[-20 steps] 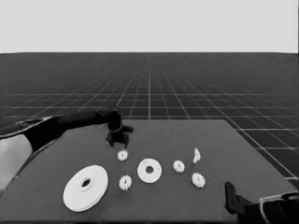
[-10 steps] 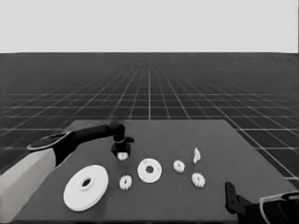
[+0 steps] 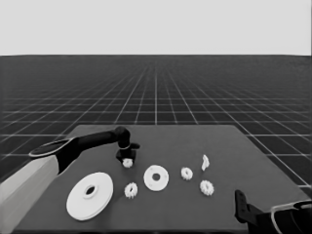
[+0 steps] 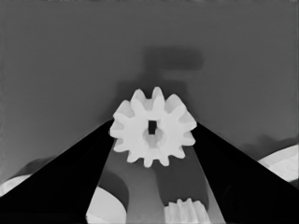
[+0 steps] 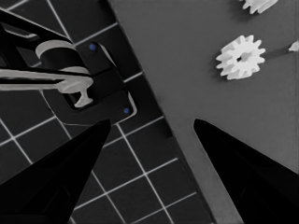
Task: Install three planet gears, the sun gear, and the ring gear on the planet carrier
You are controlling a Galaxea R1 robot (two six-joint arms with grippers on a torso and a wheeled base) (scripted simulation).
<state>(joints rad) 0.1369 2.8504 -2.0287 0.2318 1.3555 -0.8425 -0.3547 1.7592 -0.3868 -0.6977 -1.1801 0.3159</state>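
Nothing sits on the smaller round part (image 3: 156, 177) yet; left of frame centre, the left hand (image 3: 127, 159) is clamped on one gear (image 4: 153, 127); the right hand (image 5: 149, 135), lower right, is parted and idle.

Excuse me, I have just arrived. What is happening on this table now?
The left gripper has reached over the table and is at a small gear, which sits between its jaws. The smaller round part is bare; the larger round part, three other gears and a thin white piece lie around it. The right gripper is parked by the table's near right corner.
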